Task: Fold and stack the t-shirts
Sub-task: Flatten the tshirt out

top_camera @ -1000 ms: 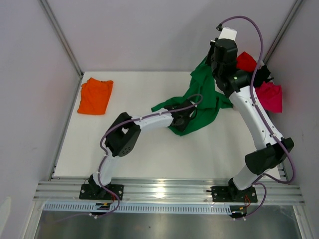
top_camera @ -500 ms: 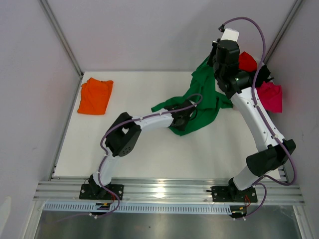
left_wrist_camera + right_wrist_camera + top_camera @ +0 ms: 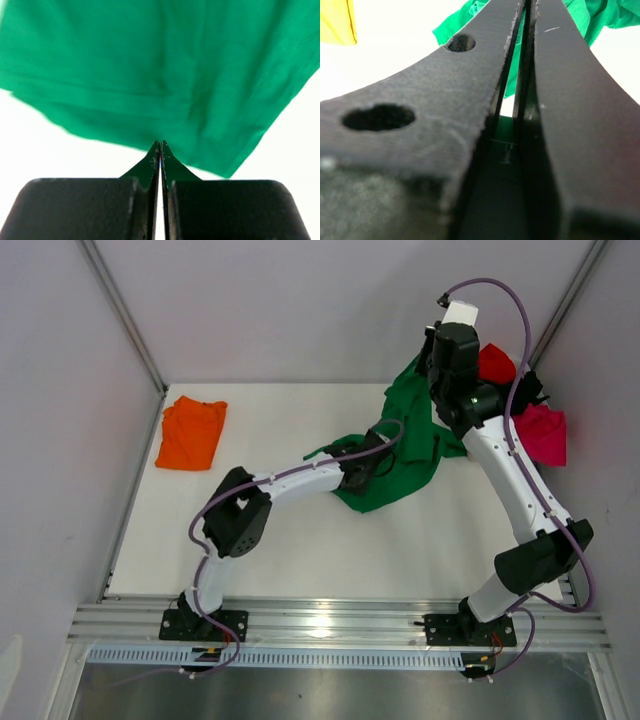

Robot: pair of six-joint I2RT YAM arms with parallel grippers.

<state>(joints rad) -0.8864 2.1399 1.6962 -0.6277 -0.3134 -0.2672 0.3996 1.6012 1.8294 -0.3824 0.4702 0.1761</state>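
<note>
The bright green t-shirt [image 3: 400,455] lies crumpled from the table's middle to the back right, with one end lifted. My left gripper [image 3: 362,466] is shut and empty just above its near left edge; in the left wrist view the green cloth [image 3: 165,75] lies flat beyond the closed fingertips. My right gripper [image 3: 432,368] is shut on the shirt's far end and holds it up; in the right wrist view green cloth [image 3: 519,70] sits between the closed fingers [image 3: 485,55]. The orange t-shirt [image 3: 191,432] lies folded at the back left.
Red [image 3: 495,362], black [image 3: 528,386] and magenta [image 3: 542,432] t-shirts are bunched at the back right beside my right arm. The enclosure walls stand close on both sides and at the back. An aluminium rail [image 3: 330,620] runs along the near edge.
My left gripper has moved a little back and left, and its elbow has swung left. My right arm has barely moved.
</note>
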